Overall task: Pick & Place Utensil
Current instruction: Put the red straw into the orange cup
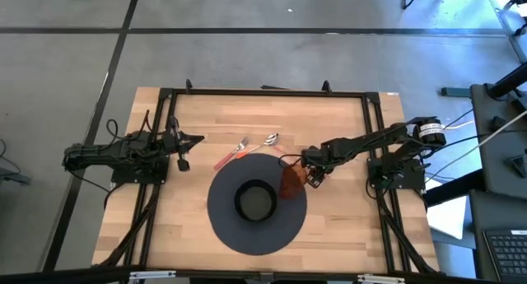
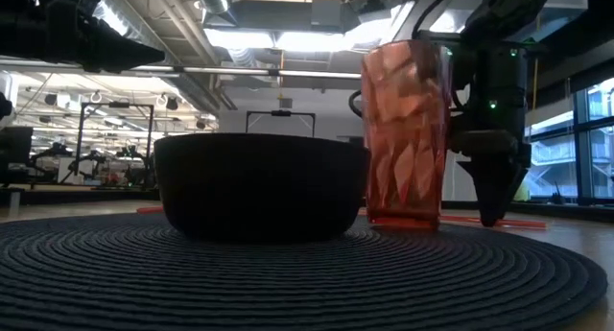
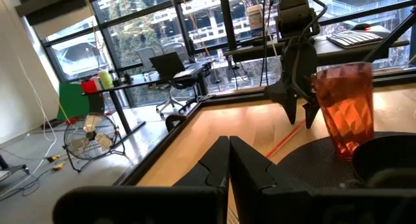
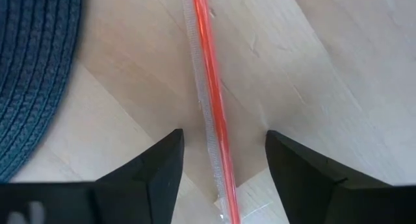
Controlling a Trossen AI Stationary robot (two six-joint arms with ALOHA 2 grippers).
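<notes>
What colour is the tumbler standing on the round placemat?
The tumbler is translucent orange-red with a faceted pattern, clearest in the low view.

Overhead straight down, low level across placemat (image 2: 288, 273), wrists close

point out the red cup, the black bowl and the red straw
red cup (image 2: 404, 130), low view, middle of its faceted wall
black bowl (image 2: 259, 185), low view, middle of its side
red straw (image 4: 209, 74), right wrist view, mid-shaft
</notes>
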